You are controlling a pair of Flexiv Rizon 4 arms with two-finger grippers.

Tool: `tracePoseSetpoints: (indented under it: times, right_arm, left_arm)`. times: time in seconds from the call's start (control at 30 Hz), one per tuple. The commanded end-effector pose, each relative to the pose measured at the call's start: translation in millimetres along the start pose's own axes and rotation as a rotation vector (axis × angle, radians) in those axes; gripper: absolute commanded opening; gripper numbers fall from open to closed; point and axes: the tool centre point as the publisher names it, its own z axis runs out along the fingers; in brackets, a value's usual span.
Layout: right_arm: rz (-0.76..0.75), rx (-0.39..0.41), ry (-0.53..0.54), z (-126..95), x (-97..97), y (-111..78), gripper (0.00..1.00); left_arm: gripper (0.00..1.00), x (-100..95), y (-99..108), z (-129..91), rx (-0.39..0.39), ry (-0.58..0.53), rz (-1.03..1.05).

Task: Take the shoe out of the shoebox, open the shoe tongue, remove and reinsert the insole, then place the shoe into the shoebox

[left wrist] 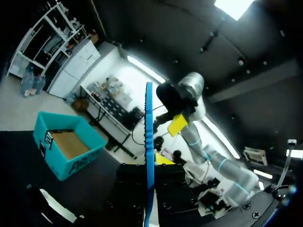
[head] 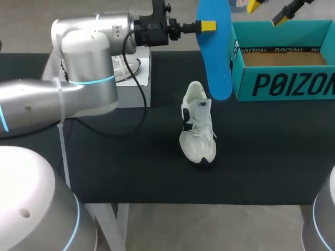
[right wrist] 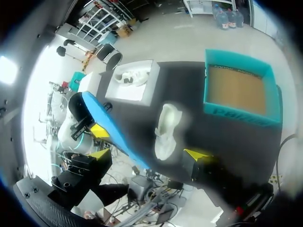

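Observation:
A white shoe [head: 197, 127] stands upright on the black table [head: 131, 157], toe toward the front edge. Above it hangs the blue insole [head: 215, 52], held edge-up by my left gripper [head: 209, 26], which is shut on its upper part. In the left wrist view the insole [left wrist: 149, 142] runs straight up from between the fingers. The open teal shoebox [head: 282, 63] at the back right shows a bare cardboard floor. High over the box my right gripper [head: 268, 11] is open and holds nothing. Its wrist view looks down on the shoe [right wrist: 165, 128], the insole [right wrist: 113, 130] and the box [right wrist: 236, 90].
A white box [head: 137, 78] with another white shoe in it sits at the back left, behind my left arm [head: 89, 57]. The left arm's cable [head: 137, 89] droops onto the table near it. Bare black table lies in front of and beside the shoe.

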Motion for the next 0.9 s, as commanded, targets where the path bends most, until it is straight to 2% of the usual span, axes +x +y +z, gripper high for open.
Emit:
tracePoseSetpoints:
  times: [0.03, 0.1, 0.27, 0.33, 0.37, 0.4, 0.5, 0.73, 0.8, 0.9]
  right_arm:
    - [-0.003, -0.004, 0.003, 1.2, 0.5, -0.4, 1.0]
    - [-0.017, 0.002, -0.001, 2.9, 2.1, 0.2, 1.0]
    - [-0.074, 0.061, -0.102, 8.4, 13.5, -0.1, 1.0]
    - [-0.059, 0.073, -0.168, 7.9, 16.4, -1.1, 1.0]
    - [-0.048, 0.068, -0.186, 6.4, 18.3, -1.9, 1.0]
    - [-0.035, 0.067, -0.198, 5.2, 20.1, -2.7, 1.0]
    - [0.001, 0.073, -0.245, 2.7, 27.5, -6.6, 1.0]
    - [0.009, 0.078, -0.364, 4.9, 54.0, -10.1, 1.0]
    - [0.007, 0.073, -0.382, 6.3, 58.6, -9.6, 1.0]
    - [-0.006, 0.075, -0.411, 8.0, 65.5, -8.6, 1.0]
  left_arm:
    - [0.0, 0.0, -2.7, -1.3, 0.011, 0.046, -0.37]
    - [0.0, 0.0, -2.7, -1.3, 0.011, 0.046, -0.37]
    - [0.0, 0.0, -2.7, -1.3, 0.011, 0.046, -0.37]
    - [0.0, -5.4, 0.5, -0.7, -0.013, -0.015, -0.458]
    - [0.0, -6.6, 2.2, 0.0, -0.023, 0.001, -0.479]
    - [0.0, -7.4, 2.7, 0.5, -0.007, -0.013, -0.491]
    - [0.0, -14.9, 7.1, 4.0, -0.037, -0.054, -0.524]
    - [0.0, -36.2, 9.0, 12.1, -0.002, 0.015, -0.602]
    - [0.0, -43.8, 8.1, 14.2, 0.02, 0.061, -0.695]
    - [0.0, -53.6, 8.7, 16.3, 0.028, 0.038, -0.761]
